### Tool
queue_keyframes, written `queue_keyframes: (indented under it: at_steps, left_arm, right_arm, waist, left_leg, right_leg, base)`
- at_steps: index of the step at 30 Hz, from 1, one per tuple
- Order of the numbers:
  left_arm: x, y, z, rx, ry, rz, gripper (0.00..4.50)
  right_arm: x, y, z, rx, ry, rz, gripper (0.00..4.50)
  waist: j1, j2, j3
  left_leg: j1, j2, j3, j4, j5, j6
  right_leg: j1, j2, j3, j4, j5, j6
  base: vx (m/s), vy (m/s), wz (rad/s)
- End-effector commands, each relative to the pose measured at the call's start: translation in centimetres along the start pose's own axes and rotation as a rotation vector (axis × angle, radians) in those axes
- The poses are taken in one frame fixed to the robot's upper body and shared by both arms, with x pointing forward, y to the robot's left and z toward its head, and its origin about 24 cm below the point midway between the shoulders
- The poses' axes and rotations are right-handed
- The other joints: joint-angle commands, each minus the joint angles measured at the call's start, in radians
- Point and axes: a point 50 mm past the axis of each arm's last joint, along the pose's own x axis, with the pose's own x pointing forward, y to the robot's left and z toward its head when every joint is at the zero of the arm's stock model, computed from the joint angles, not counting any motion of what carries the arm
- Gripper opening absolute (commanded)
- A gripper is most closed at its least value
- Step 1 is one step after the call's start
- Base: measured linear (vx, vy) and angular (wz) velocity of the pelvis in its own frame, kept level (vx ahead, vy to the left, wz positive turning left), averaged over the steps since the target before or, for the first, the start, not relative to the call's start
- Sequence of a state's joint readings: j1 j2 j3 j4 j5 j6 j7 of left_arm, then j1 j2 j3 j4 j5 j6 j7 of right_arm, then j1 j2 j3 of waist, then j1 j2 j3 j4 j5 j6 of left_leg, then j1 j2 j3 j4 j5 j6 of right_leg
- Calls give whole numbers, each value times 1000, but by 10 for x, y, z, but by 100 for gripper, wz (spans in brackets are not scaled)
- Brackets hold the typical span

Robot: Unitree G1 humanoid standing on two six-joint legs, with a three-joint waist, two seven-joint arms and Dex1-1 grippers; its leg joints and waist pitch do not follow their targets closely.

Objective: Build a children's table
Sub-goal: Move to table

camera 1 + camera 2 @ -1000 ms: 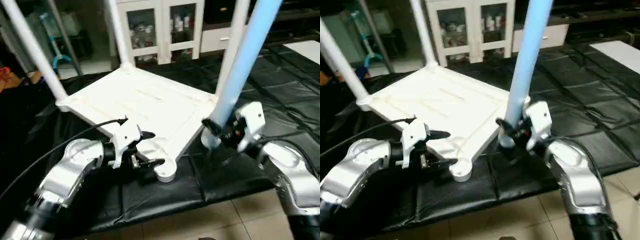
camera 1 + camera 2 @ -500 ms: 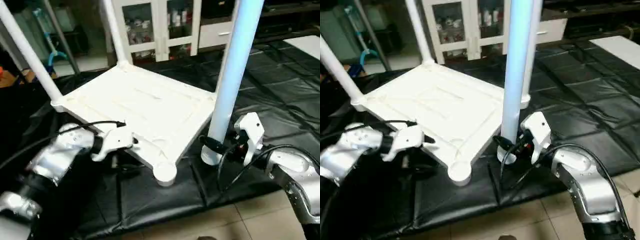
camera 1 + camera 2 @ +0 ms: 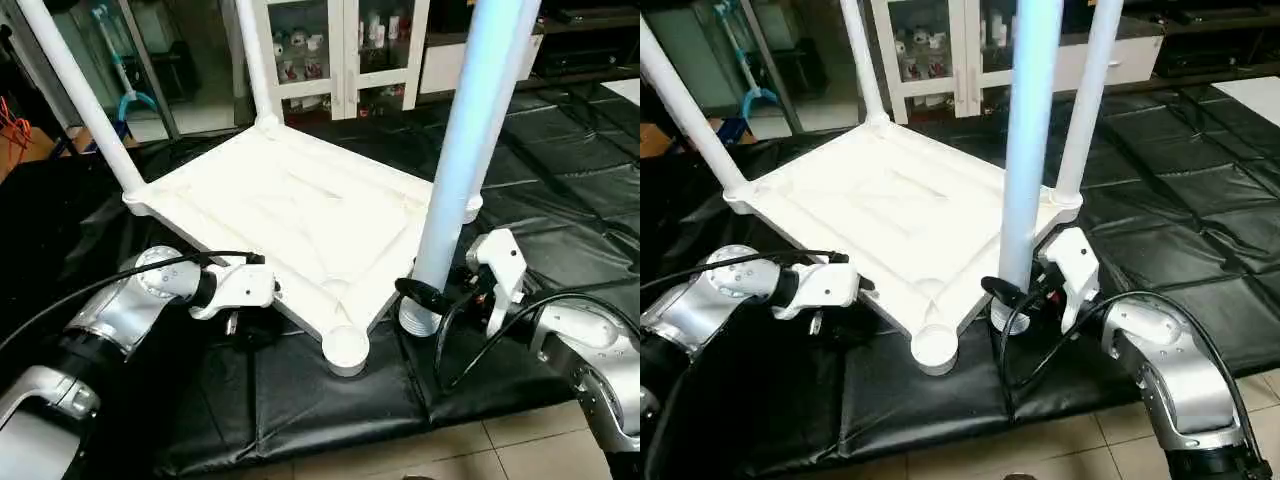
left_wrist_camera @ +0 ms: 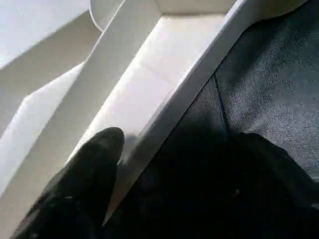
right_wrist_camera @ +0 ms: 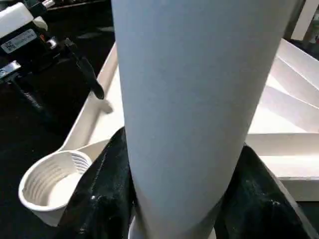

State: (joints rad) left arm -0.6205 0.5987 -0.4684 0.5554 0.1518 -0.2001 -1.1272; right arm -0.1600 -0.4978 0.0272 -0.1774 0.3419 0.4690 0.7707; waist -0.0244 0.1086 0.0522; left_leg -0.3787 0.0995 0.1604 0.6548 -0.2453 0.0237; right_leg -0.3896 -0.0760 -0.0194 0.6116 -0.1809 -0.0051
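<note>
The white tabletop (image 3: 300,210) lies upside down on the black mat, ribbed side up. Three white legs stand in its corners: far left (image 3: 85,100), back (image 3: 255,60) and right (image 3: 1090,100). The front corner socket (image 3: 345,348) is empty. My right gripper (image 3: 430,298) is shut on the fourth leg (image 3: 465,150), which is held upright with its base a little above the mat just right of that socket. My left gripper (image 3: 245,318) is open at the front-left rim, with one finger (image 4: 94,164) inside the rim wall and the other outside it.
The black mat (image 3: 330,420) ends at a tiled floor (image 3: 520,450) in front. A white glass-door cabinet (image 3: 340,50) stands behind. A black cable (image 3: 450,345) loops from my right wrist beside the leg's base.
My left gripper has moved from the front socket leftward along the edge and down onto the rim. The right gripper has brought the held leg from tilted to upright.
</note>
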Motion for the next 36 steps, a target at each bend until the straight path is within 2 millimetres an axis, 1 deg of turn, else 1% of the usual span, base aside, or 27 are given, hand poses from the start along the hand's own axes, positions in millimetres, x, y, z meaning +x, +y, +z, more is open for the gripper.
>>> queue_keyframes:
  at_steps: [1,2,3,6,7,8,9,10,11,12,13,14,15,18,19,21,23,24,25,27,28,29,30,31,33,34,36]
  left_arm:
    - [3,-4,-3,3,23,-42,346]
    - [4,-5,-3,4,21,-54,346]
    - [4,-6,-3,4,20,-55,327]
    - [8,-11,-2,18,27,-101,325]
    - [11,-16,-1,38,34,-133,300]
    - [13,-18,-1,40,34,-150,300]
    - [15,-20,0,43,36,-165,286]
    - [16,-22,0,50,43,-175,287]
    - [19,-24,0,52,58,-187,285]
    - [19,-25,-1,48,62,-190,273]
    - [20,-26,-2,47,74,-193,273]
    - [21,-27,-5,43,102,-195,257]
    - [21,-28,-5,43,104,-195,249]
    - [20,-30,-10,31,146,-195,238]
    - [20,-32,-12,28,157,-199,214]
    - [19,-34,-13,3,160,-195,206]
    - [18,-36,-13,-15,161,-190,202]
    - [18,-36,-13,-15,161,-190,196]
    - [17,-36,-13,-39,159,-181,174]
    - [16,-38,-16,-128,159,-144,166]
    - [17,-42,-17,-204,147,-140,166]
    - [18,-42,-17,-207,147,-140,156]
    - [18,-44,-17,-234,140,-141,156]
    - [20,-49,-17,-269,138,-145,132]
    - [20,-51,-17,-274,141,-147,122]
    - [21,-53,-17,-281,143,-151,115]
    - [22,-56,-16,-296,147,-150,103]
  right_arm:
    - [1,2,6,-34,-9,14,186]
    - [1,2,6,-35,-8,15,186]
    - [1,2,6,-36,-8,15,186]
    - [1,2,6,-42,-6,15,186]
    - [1,2,5,-52,0,17,186]
    - [1,3,5,-53,1,18,186]
    - [1,3,5,-53,1,19,186]
    - [2,3,5,-54,1,19,186]
    - [2,2,5,-57,1,18,186]
    - [2,2,5,-58,1,17,186]
    - [2,2,5,-59,0,15,186]
    - [2,2,5,-59,-1,14,186]
    - [2,3,5,-59,-1,14,186]
    - [2,3,4,-61,1,14,186]
    - [2,4,4,-62,2,14,186]
    - [2,4,4,-63,2,13,186]
    - [2,4,4,-65,2,13,186]
    - [2,4,4,-65,2,13,186]
    - [2,4,4,-66,2,12,186]
    - [2,3,4,-67,3,12,186]
    - [1,3,3,-68,4,11,186]
    - [1,3,3,-68,4,11,186]
    - [2,3,3,-67,4,11,186]
    - [2,4,3,-67,4,12,186]
    - [2,4,3,-67,4,12,186]
    - [2,4,2,-67,5,12,186]
    - [2,4,2,-68,5,10,186]
  waist:
    - [-3,-11,-53]
    - [-4,-12,-54]
    - [-3,-11,-53]
    - [-3,-13,-54]
    - [-2,-15,-56]
    - [-2,-15,-57]
    - [1,-16,-58]
    - [2,-16,-59]
    - [2,-12,-60]
    - [2,-14,-59]
    - [2,-15,-60]
    - [2,-12,-59]
    - [1,-13,-58]
    - [-1,-12,-56]
    - [-2,-13,-55]
    - [-5,-13,-54]
    - [-11,-14,-52]
    - [-11,-14,-52]
    - [-17,-14,-51]
    - [-25,-13,-49]
    - [-31,-14,-48]
    - [-34,-14,-48]
    - [-34,-14,-48]
    - [-40,-13,-47]
    - [-44,-12,-48]
    - [-46,-11,-50]
    - [-47,-12,-49]
  left_leg:
    - [21,116,-58,-119,-319,-31]
    - [21,116,-58,-118,-320,-32]
    - [22,116,-58,-119,-319,-32]
    - [18,116,-58,-119,-299,-28]
    - [19,117,-57,-119,-277,-19]
    - [20,117,-55,-119,-266,-16]
    - [20,116,-52,-117,-241,-6]
    - [18,117,-50,-117,-217,4]
    - [16,116,-50,-115,-197,13]
    - [17,117,-49,-115,-194,17]
    - [18,117,-48,-114,-188,22]
    - [19,118,-48,-115,-192,24]
    - [18,118,-48,-115,-198,25]
    - [20,118,-49,-118,-222,18]
    - [19,118,-50,-118,-231,15]
    - [20,119,-51,-119,-245,10]
    - [19,117,-52,-120,-267,8]
    - [19,117,-52,-120,-267,8]
    - [19,117,-53,-121,-285,5]
    - [17,117,-55,-122,-291,3]
    - [16,115,-57,-121,-310,3]
    - [16,114,-58,-121,-313,2]
    - [16,114,-58,-121,-313,2]
    - [14,115,-60,-121,-323,3]
    - [10,116,-62,-123,-309,13]
    - [12,116,-60,-122,-304,19]
    - [9,115,-59,-122,-289,30]
  right_leg:
    - [34,-89,42,-68,-248,-257]
    - [34,-90,43,-69,-251,-253]
    - [33,-90,43,-70,-251,-252]
    - [36,-91,43,-69,-228,-254]
    - [39,-92,44,-69,-211,-256]
    - [39,-91,44,-70,-201,-257]
    - [41,-92,45,-68,-179,-262]
    - [43,-92,45,-68,-156,-268]
    - [45,-93,44,-65,-135,-274]
    - [45,-92,44,-66,-131,-276]
    - [45,-92,44,-65,-124,-281]
    - [44,-90,43,-66,-125,-283]
    - [45,-90,43,-66,-130,-284]
    - [46,-90,44,-69,-172,-280]
    - [45,-90,44,-70,-187,-277]
    - [45,-92,45,-71,-204,-275]
    - [43,-91,45,-74,-248,-265]
    - [43,-91,45,-74,-248,-265]
    - [41,-91,46,-77,-281,-257]
    - [42,-92,46,-77,-296,-254]
    - [40,-93,45,-80,-344,-244]
    - [39,-93,45,-81,-357,-242]
    - [39,-93,45,-81,-357,-242]
    - [37,-93,46,-84,-379,-233]
    - [38,-91,45,-83,-354,-231]
    - [37,-90,45,-83,-335,-231]
    - [39,-89,44,-82,-311,-236]
  base:
    - [0,0,0]
    - [0,0,0]
    - [0,0,0]
    - [0,0,0]
    - [0,0,0]
    - [0,0,0]
    - [0,0,0]
    - [0,0,0]
    - [0,0,0]
    - [0,0,0]
    - [0,0,0]
    - [0,0,0]
    - [0,0,0]
    - [0,0,0]
    - [0,0,0]
    - [0,0,0]
    - [0,0,0]
    - [0,0,0]
    - [0,0,0]
    - [0,0,0]
    - [0,0,0]
    - [0,0,0]
    - [0,0,0]
    - [0,0,0]
    - [0,0,0]
    - [0,0,0]
    - [0,0,0]
